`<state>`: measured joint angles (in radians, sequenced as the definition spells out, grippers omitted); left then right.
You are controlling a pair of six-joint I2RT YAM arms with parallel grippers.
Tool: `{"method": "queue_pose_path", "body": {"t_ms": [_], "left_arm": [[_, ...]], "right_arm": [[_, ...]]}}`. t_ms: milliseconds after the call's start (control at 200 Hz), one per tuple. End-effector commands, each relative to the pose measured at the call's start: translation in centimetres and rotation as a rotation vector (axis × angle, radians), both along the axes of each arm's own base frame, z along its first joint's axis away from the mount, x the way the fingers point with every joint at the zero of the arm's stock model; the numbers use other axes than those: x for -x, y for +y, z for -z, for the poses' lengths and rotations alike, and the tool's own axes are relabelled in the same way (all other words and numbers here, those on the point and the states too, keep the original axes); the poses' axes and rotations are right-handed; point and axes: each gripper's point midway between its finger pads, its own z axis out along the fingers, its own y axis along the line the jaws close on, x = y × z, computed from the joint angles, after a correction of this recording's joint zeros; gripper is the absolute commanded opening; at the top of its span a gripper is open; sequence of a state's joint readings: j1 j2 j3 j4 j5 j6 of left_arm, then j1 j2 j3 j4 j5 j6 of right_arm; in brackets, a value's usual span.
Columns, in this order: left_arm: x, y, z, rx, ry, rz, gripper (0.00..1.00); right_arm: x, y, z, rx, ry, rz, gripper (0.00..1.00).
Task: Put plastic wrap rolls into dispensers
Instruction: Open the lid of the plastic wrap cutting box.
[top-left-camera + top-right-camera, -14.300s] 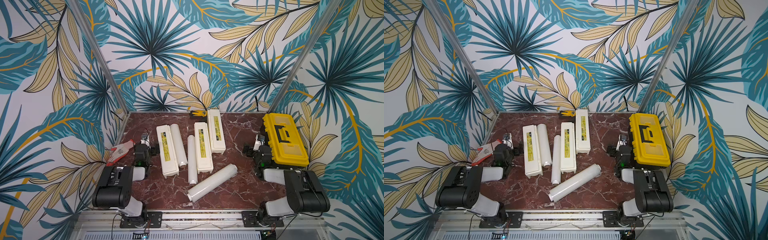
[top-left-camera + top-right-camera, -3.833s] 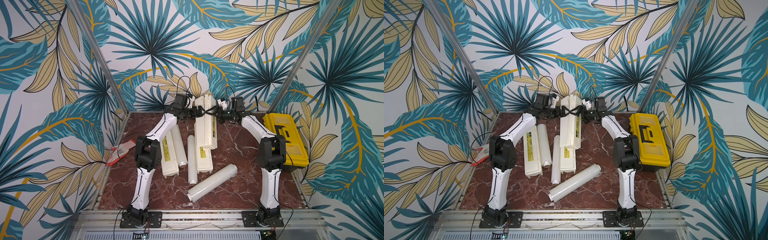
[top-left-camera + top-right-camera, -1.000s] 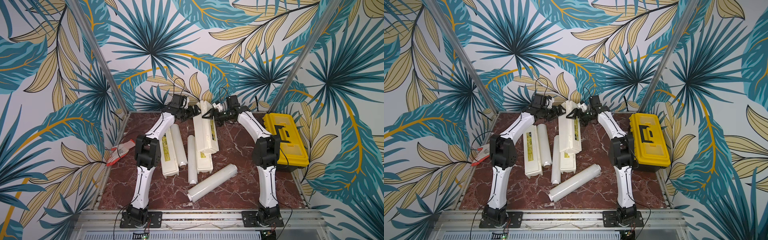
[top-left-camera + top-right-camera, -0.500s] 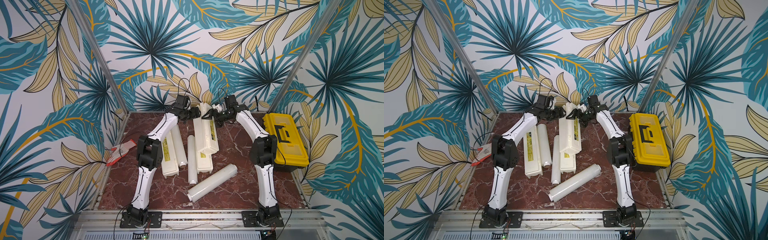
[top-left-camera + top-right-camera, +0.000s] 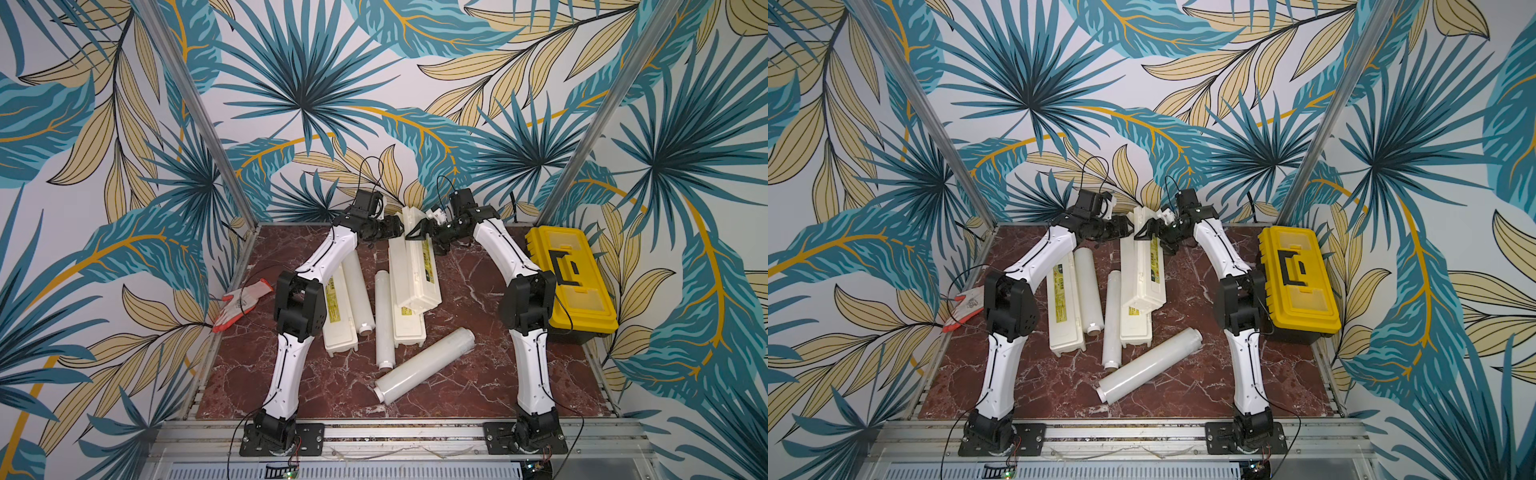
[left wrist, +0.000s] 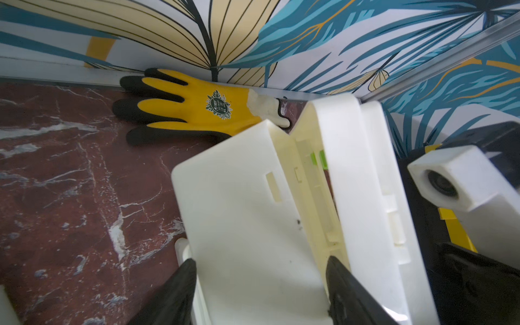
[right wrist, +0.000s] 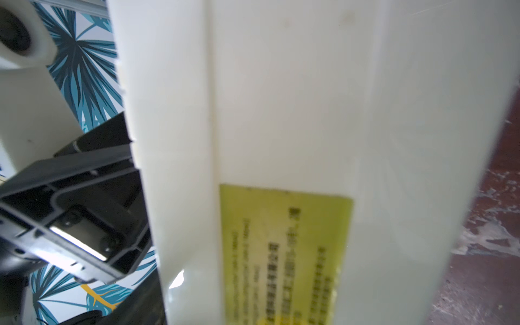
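Raised dispenser (image 5: 1137, 272) tilted at upper center; left gripper (image 5: 1124, 227) and right gripper (image 5: 1143, 232) flanked its top end; lower end overlapped second dispenser (image 5: 1133, 330).

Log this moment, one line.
dispenser: far end raised, ajar; left gripper: gripping it; right gripper: gripping it; rolls: three on table

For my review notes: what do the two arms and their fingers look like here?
The left arm and right arm are white and curved, with black joints, black fingers, white wrist-camera housings and thin black looping cables.
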<state>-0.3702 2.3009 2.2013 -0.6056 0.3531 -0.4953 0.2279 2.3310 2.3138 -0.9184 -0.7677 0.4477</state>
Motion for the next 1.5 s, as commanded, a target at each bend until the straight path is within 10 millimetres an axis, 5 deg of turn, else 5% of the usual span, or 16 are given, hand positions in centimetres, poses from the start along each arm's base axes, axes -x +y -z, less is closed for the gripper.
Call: {"method": "queue_pose_path", "body": {"t_ms": [0, 240, 501, 531, 956, 1111, 1252, 1492], "left_arm": [[2.7, 0.7, 6.6, -0.097, 0.196, 0.035, 0.75], [3.2, 2.2, 7.3, -0.096, 0.236, 0.007, 0.75], [2.6, -0.1, 5.8, 0.034, 0.266, 0.037, 0.86], [2.5, -0.3, 7.5, 0.028, 0.294, 0.035, 0.86], [3.3, -2.5, 9.2, 0.03, 0.359, -0.013, 0.97], [3.6, -2.4, 10.7, 0.002, 0.372, -0.008, 0.85], [3.4, -1.4, 11.3, 0.0, 0.383, -0.012, 0.71], [2.1, 1.0, 10.5, 0.045, 0.389, -0.043, 0.58]], "right_arm": [[-0.3, 1.0, -3.6, -0.092, -0.111, -0.065, 0.51], [-0.7, 0.6, -3.4, -0.077, -0.108, -0.043, 0.51], [-0.6, 1.0, -2.9, -0.088, -0.119, -0.077, 0.51], [-0.5, 1.1, -3.0, -0.09, -0.126, -0.085, 0.51], [-0.2, 2.4, -1.5, -0.064, -0.117, -0.112, 0.51], [-0.5, 2.6, -2.0, -0.085, -0.121, -0.101, 0.51], [-1.1, 2.6, -4.6, -0.167, -0.162, -0.083, 0.51], [-2.0, -1.4, -7.0, -0.137, -0.273, 0.025, 0.47]]}}
